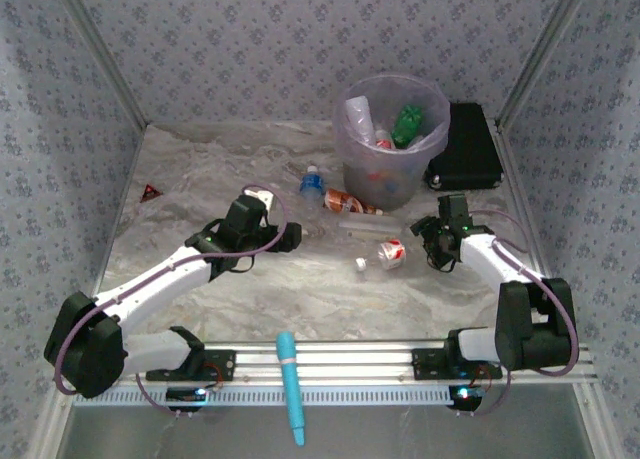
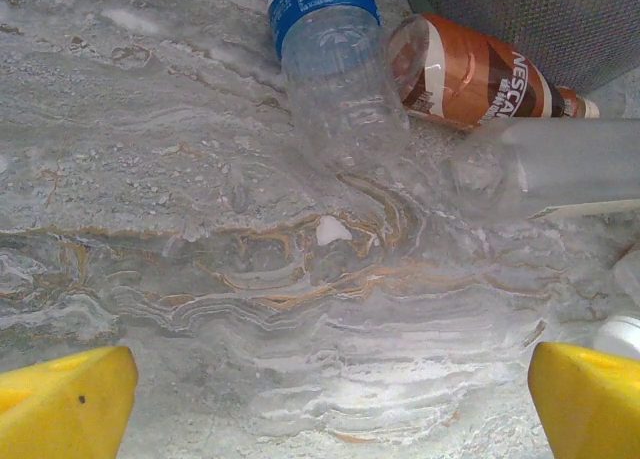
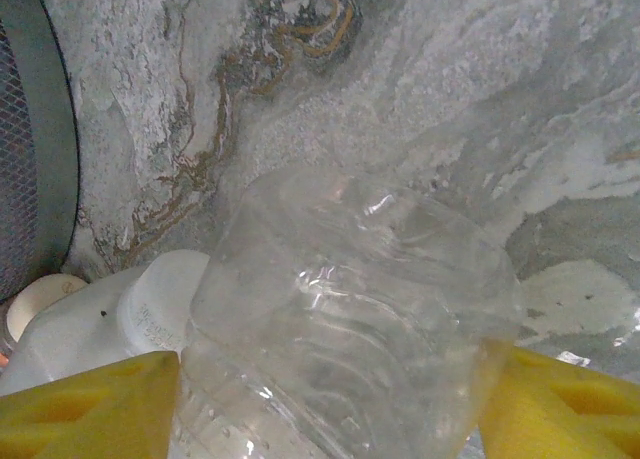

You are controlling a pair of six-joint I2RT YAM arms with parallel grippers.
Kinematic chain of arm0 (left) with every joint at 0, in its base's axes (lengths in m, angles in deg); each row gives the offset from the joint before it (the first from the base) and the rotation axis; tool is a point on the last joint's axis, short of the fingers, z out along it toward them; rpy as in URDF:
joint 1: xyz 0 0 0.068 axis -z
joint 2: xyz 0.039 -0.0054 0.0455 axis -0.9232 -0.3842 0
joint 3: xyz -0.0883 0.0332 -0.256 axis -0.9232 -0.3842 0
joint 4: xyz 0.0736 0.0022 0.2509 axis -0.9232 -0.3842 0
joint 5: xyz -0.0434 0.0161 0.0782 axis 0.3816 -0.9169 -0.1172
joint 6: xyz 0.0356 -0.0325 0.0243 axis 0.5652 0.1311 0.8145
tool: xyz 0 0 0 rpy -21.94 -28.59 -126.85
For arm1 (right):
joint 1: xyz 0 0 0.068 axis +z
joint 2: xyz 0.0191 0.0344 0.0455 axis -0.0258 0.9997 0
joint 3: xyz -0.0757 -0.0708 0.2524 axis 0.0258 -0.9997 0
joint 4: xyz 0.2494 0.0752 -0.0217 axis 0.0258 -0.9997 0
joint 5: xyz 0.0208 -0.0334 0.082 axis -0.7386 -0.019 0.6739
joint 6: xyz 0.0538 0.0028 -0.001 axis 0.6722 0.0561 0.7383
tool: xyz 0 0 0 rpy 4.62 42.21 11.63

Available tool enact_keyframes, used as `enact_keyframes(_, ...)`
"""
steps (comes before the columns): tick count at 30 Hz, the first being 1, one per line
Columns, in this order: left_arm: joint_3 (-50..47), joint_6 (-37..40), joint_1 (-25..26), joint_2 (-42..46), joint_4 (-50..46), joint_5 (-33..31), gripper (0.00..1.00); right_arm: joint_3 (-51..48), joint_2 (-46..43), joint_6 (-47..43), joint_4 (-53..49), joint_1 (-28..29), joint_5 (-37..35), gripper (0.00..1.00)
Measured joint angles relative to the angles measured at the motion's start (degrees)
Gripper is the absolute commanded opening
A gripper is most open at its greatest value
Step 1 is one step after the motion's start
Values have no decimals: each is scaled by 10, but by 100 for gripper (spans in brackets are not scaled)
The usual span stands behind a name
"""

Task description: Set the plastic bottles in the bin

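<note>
Four bottles [image 1: 312, 184] [image 1: 350, 201] [image 1: 365, 225] [image 1: 392, 252] on table [image 1: 200, 179], three-plus in bin [image 1: 358, 164]; left pincer [image 2: 330, 379] apart, right pincer [image 3: 330, 389] straddling one, grip unclear.

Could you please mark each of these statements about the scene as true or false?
1. A green bottle is already inside the bin. True.
2. The left gripper has its jaws shut on the brown bottle. False: the jaws stand open with nothing between them, and the brown bottle lies on the table ahead of them.
3. The bin lies on its side. False: it stands upright.
4. A clear bottle lies between the jaws of the right gripper. True.
5. The light-blue tool is in the bin. False: it lies at the near edge, outside the bin.
</note>
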Motion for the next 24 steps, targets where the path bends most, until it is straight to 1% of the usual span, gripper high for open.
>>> enact_keyframes(5,-3,0,0,0,-1,-2,100,0,-4,0,2,0,-6,68)
enact_keyframes(8,-3,0,0,3,-1,-3,100,-2,-24,-2,-6,0,-17,67)
enact_keyframes(13,-3,0,0,12,-1,-7,100,7,-105,-12,-51,0,-48,65)
enact_keyframes(20,-3,0,0,12,-1,-7,100,73,-209,-59,-128,5,-106,61)
enact_keyframes(24,-3,0,-1,10,-2,-7,100,139,-245,-107,-178,17,-148,62)
